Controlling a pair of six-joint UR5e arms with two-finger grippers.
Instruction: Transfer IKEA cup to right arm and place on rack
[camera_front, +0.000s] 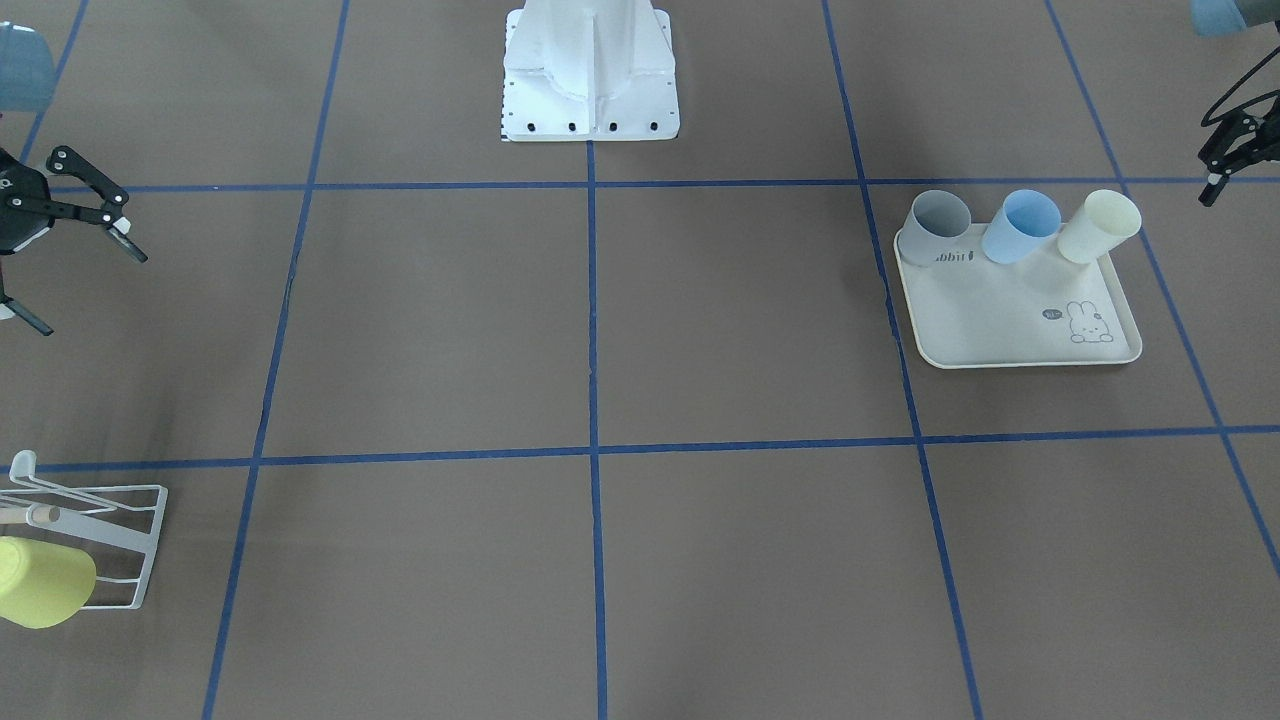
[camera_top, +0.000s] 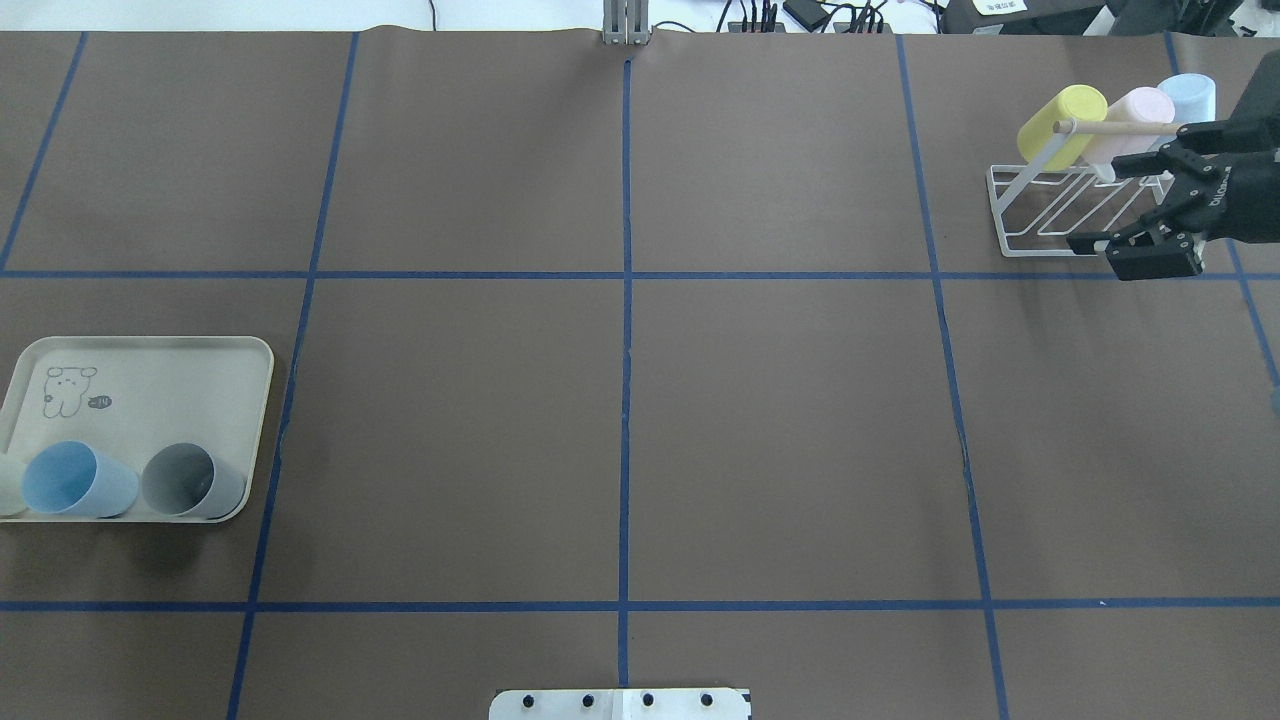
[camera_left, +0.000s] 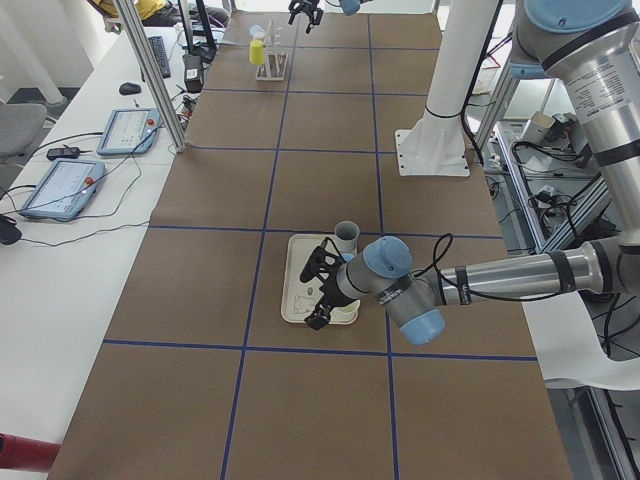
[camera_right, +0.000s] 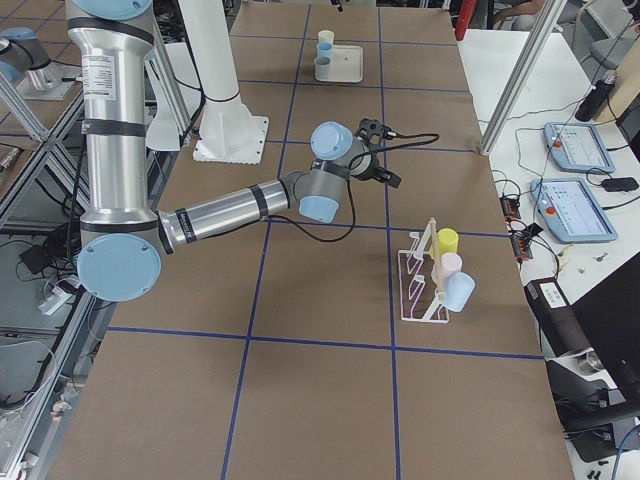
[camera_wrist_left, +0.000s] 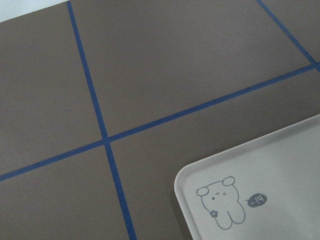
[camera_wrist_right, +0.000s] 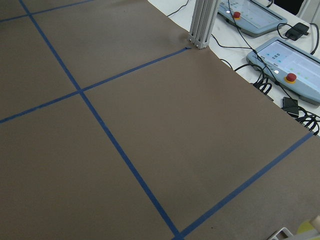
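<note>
Three IKEA cups stand upright on the cream tray (camera_front: 1000, 320): grey (camera_front: 935, 225), blue (camera_front: 1020, 225) and cream (camera_front: 1098, 227). My left gripper (camera_front: 1225, 160) hangs just beyond the tray's cream-cup end, open and holding nothing. On the white wire rack (camera_top: 1040, 215) hang a yellow cup (camera_top: 1060, 120), a pink cup (camera_top: 1130, 120) and a light-blue cup (camera_top: 1185, 98). My right gripper (camera_top: 1090, 208) stands open and empty short of the rack. Neither wrist view shows any fingers.
The robot's white base (camera_front: 590, 80) stands at the table's middle edge. Blue tape lines (camera_top: 625, 350) divide the brown table. Tablets with red buttons (camera_wrist_right: 280, 60) and an aluminium post (camera_wrist_right: 202, 22) are at the far edge.
</note>
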